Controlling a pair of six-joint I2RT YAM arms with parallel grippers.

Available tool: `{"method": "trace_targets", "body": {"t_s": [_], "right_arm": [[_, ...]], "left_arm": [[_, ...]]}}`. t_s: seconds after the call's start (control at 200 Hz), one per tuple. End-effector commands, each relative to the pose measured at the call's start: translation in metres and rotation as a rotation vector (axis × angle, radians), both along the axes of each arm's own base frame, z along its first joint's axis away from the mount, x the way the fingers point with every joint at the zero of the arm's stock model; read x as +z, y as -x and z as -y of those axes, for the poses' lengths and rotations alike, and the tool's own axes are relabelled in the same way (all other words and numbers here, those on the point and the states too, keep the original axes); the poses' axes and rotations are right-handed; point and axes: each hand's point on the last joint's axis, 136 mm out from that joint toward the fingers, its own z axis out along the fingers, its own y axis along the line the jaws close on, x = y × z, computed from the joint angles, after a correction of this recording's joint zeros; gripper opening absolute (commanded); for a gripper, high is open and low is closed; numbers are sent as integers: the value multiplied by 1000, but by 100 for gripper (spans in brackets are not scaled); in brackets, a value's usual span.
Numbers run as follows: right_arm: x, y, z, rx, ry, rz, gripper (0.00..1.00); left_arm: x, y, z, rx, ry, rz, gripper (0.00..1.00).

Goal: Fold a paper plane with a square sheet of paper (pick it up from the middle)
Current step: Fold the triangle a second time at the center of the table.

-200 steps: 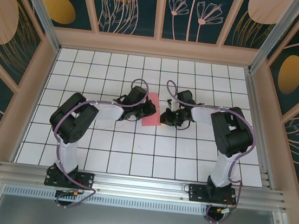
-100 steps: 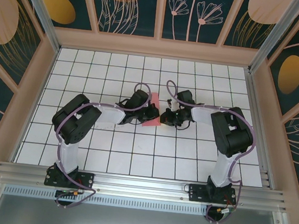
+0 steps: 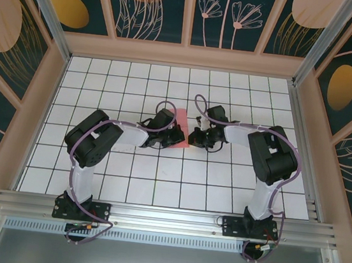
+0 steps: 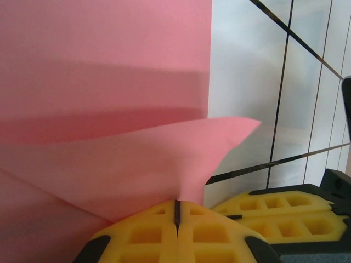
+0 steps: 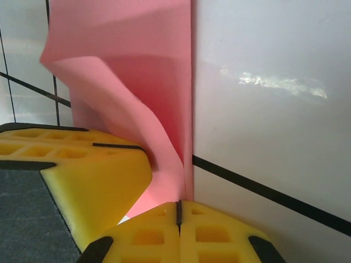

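Your left gripper (image 4: 176, 212) is pinched shut on the near end of the square sheet of paper (image 4: 109, 82), which lies mid-board on the white gridded board (image 4: 307, 82) with one corner curled up, and your right gripper (image 5: 179, 212), just beside, clamps that same end, pads together.

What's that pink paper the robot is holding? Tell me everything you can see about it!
The pink paper is thin, plain and smooth, with nothing printed on it. It lies near the middle of the white gridded board, folded into a narrow strip with one long straight edge. A loose pointed flap is lifted off the board and curls a little. The left gripper and the right gripper are both closed on it, pinching from opposite sides.
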Motion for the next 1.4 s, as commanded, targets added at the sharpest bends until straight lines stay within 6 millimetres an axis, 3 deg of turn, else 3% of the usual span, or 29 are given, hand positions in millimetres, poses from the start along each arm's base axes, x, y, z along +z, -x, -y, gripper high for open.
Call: {"method": "trace_targets", "body": {"t_s": [0.0,0.275,0.55,0.921,1.191,1.221,1.396], "right_arm": [[-50,29,36,-17,236,-97,1],[-76,44,66,-15,452,-106,1],[-89,54,78,4,554,-122,1],[-92,56,82,9,576,-127,0],[-92,55,81,6,567,-129,0],[-91,55,80,7,564,-128,1],[-84,52,71,10,517,-119,0]], "left_arm": [[-17,5,-11,30,-65,-30,0],[-18,-5,-28,63,-156,-3,0],[-11,-21,-42,98,-154,11,2],[-16,-47,-83,174,-198,17,6],[-14,-55,-114,220,-233,37,7],[-21,-49,-120,220,-247,23,7],[-11,-55,-119,197,-238,51,8]]}}
